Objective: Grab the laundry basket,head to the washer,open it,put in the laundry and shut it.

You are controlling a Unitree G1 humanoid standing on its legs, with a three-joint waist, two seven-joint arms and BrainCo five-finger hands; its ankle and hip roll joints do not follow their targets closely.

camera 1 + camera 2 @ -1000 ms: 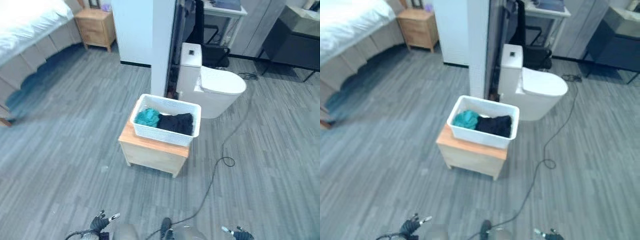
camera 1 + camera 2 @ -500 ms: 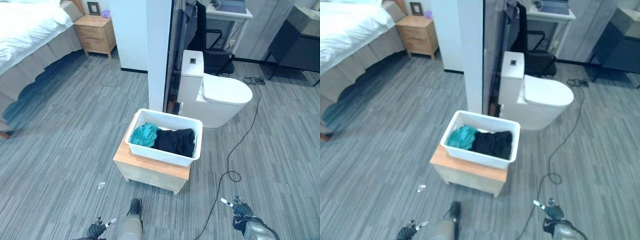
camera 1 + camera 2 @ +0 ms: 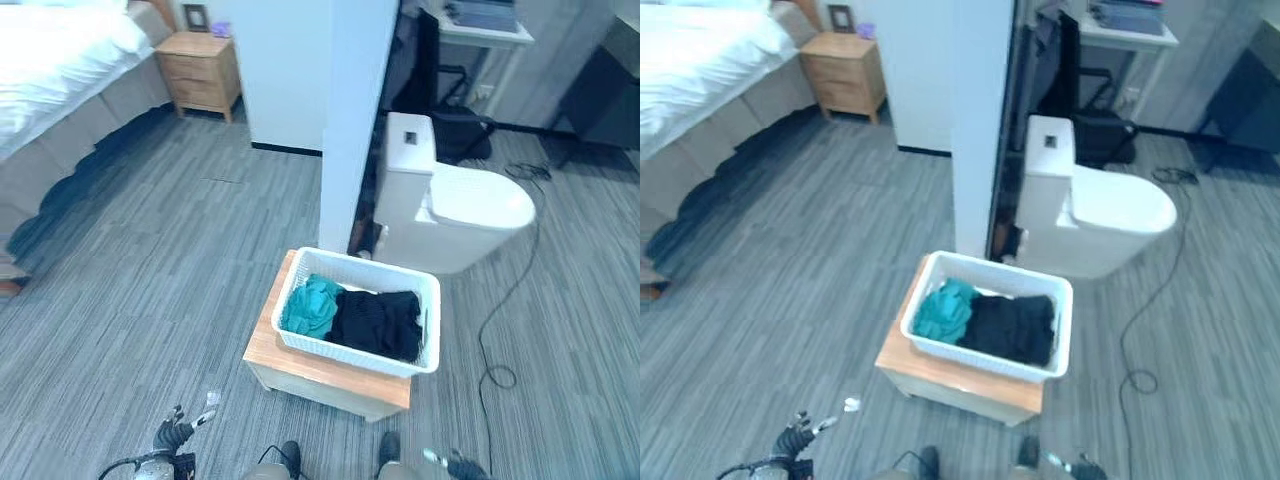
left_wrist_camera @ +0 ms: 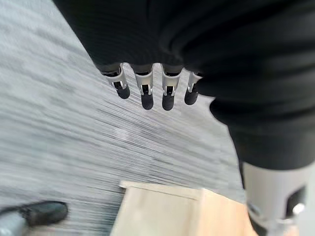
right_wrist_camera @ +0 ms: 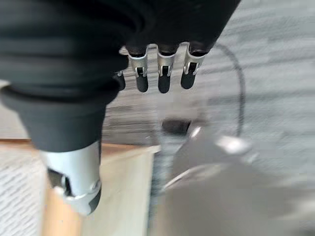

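Observation:
A white laundry basket holds a teal garment and black clothes. It rests on a low wooden stool on the grey floor, just ahead of me. My left hand hangs low at the stool's left, fingers straight and holding nothing, with the stool's corner past them. My right hand sits at the bottom edge, right of the stool. It is open and empty too, its fingers over the floor beside the stool's side.
A white toilet stands right behind the basket, beside a white pillar. A bed and a wooden nightstand are at the far left. A desk with a dark chair is at the back. A small white scrap lies on the floor.
The camera has moved, so the basket and stool now show nearer and further right. My left hand has risen at the lower left; my right hand has risen slightly, at the bottom edge.

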